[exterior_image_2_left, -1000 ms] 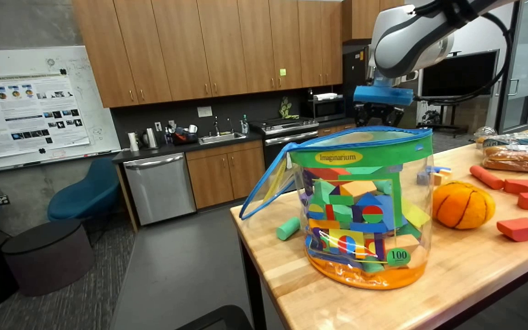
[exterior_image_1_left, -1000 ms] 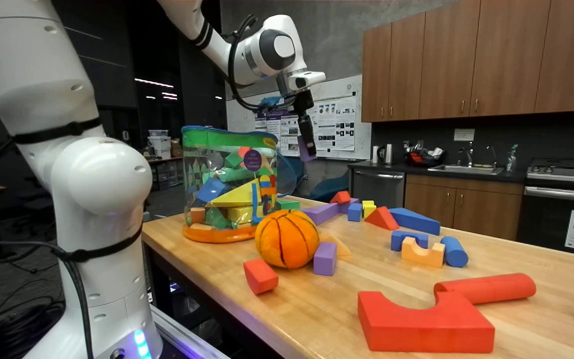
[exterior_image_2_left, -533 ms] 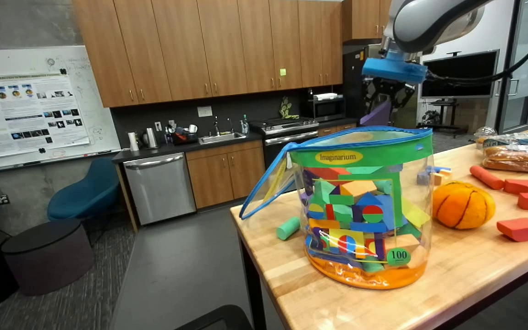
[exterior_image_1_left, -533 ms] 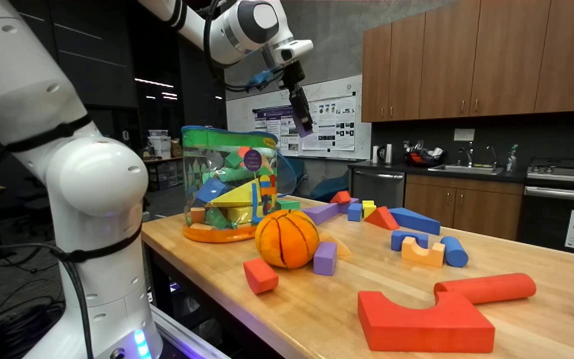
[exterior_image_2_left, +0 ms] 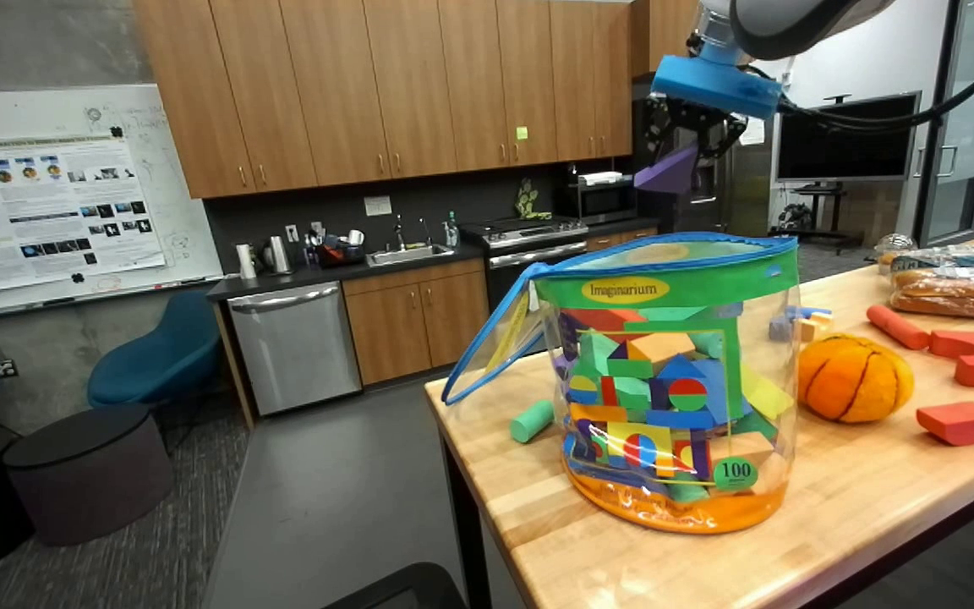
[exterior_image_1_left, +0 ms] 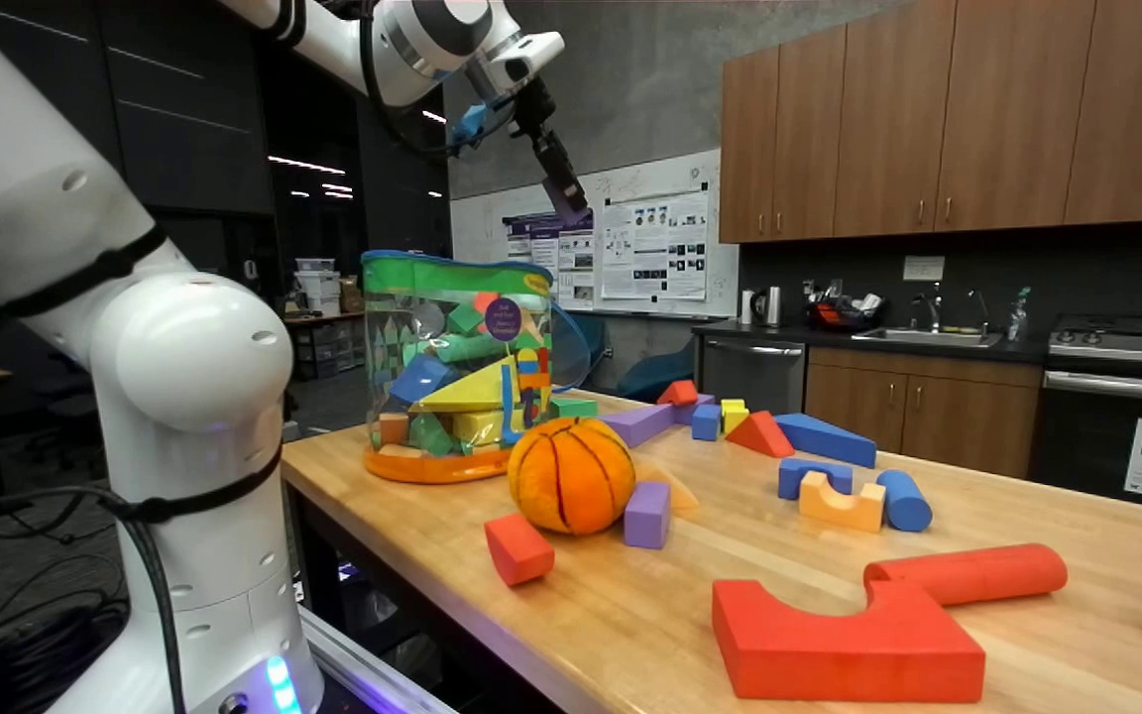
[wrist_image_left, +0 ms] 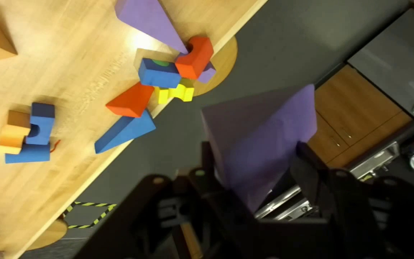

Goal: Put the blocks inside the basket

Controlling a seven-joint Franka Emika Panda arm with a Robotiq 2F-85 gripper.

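My gripper (wrist_image_left: 254, 149) is shut on a purple wedge-shaped block (wrist_image_left: 261, 133), held tilted between the fingers. In both exterior views the gripper (exterior_image_1_left: 563, 178) and held block (exterior_image_2_left: 669, 173) are in the air, higher than the basket's rim. The basket (exterior_image_2_left: 673, 289) is a clear bag with green top band and orange base, its lid open, with many blocks inside. More blocks lie on the table: a purple wedge (wrist_image_left: 153, 25), red arch (wrist_image_left: 196, 59), blue wedge (wrist_image_left: 126, 131), large red arch (exterior_image_1_left: 849, 645), red cylinder (exterior_image_1_left: 968, 573), purple bar (exterior_image_1_left: 647, 516) and green cylinder (exterior_image_2_left: 531, 421).
An orange ball (exterior_image_1_left: 571, 476) sits beside the basket. The blue-edged lid (exterior_image_2_left: 491, 355) hangs out to the basket's side. Bagged bread (exterior_image_2_left: 956, 292) lies farther along the table (exterior_image_2_left: 555, 541). A red half-round block (exterior_image_1_left: 518, 548) lies near the table edge.
My gripper has risen with the purple block, moving toward the basket side in an exterior view. The block, hidden behind the basket one second ago, now shows above its rim. Table blocks have not moved.
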